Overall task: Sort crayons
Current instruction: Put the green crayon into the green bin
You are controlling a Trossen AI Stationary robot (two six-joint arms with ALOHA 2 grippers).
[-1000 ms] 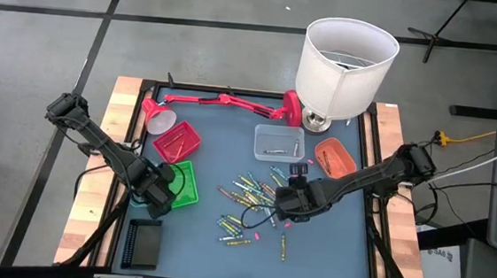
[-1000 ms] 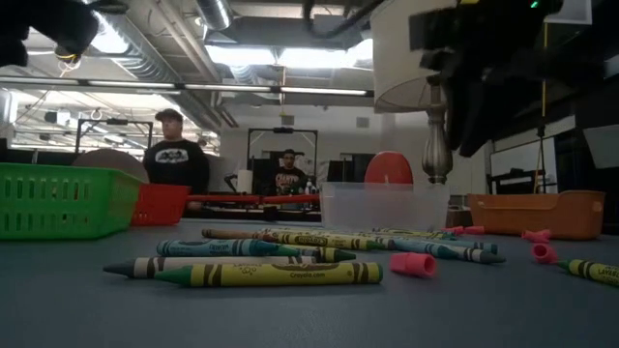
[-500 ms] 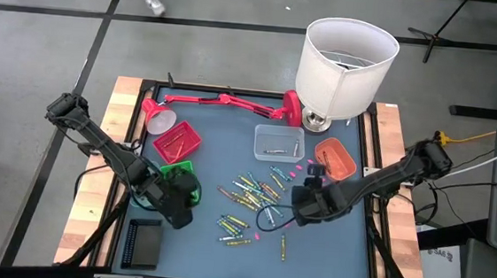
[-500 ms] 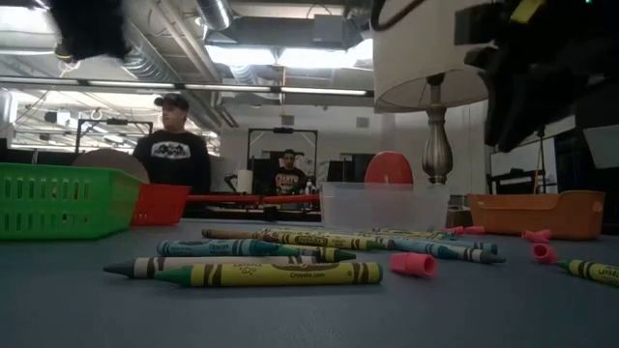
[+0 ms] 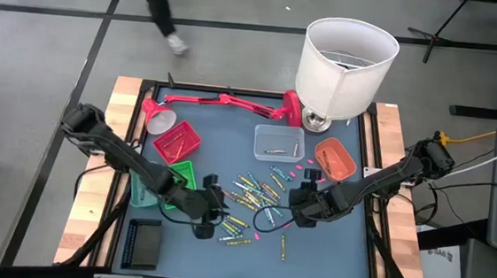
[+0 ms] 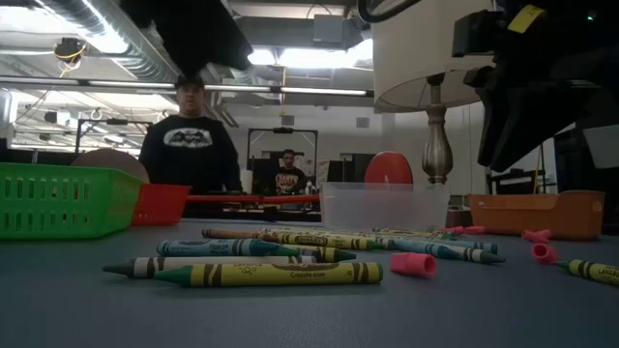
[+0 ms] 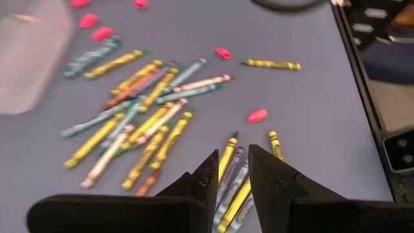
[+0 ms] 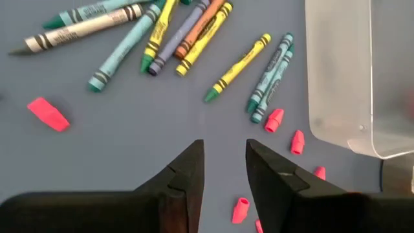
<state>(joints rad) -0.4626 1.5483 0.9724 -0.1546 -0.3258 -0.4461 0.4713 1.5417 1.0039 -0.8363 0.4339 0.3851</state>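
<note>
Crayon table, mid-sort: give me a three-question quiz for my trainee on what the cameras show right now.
1. True or false: the left gripper hovers over the crayons.
2. Which tray stands nearest the lamp? A) clear tray B) green tray C) red tray
3. Fill in: the small pink bits scattered among the crayons lie on the ____ table mat.

Key: 1 true; 2 A; 3 blue-grey
</note>
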